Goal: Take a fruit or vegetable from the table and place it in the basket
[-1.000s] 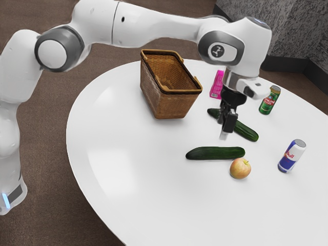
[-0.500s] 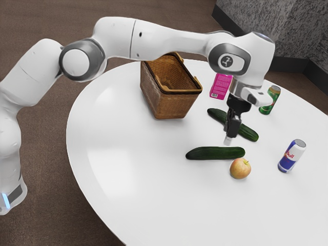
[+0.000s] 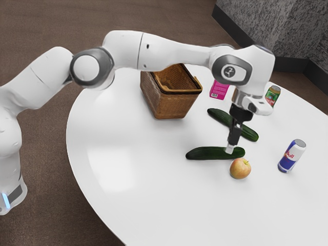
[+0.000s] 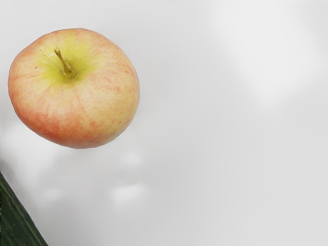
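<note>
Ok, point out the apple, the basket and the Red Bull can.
Apple (image 4: 75,97): wrist view, on its skin just below the stem.
Basket (image 3: 170,106): exterior view, on the woven outer side wall.
Red Bull can (image 3: 292,156): exterior view, on the middle of its printed side.

With twelve o'clock at the top of the exterior view, I count from the near cucumber on the table: the apple is near it at four o'clock, and the near can is well apart at three. On the same table, I see the far cucumber at one o'clock, the far can between one and two, the box at twelve, and the basket at eleven. The apple and near cucumber do not touch.
</note>
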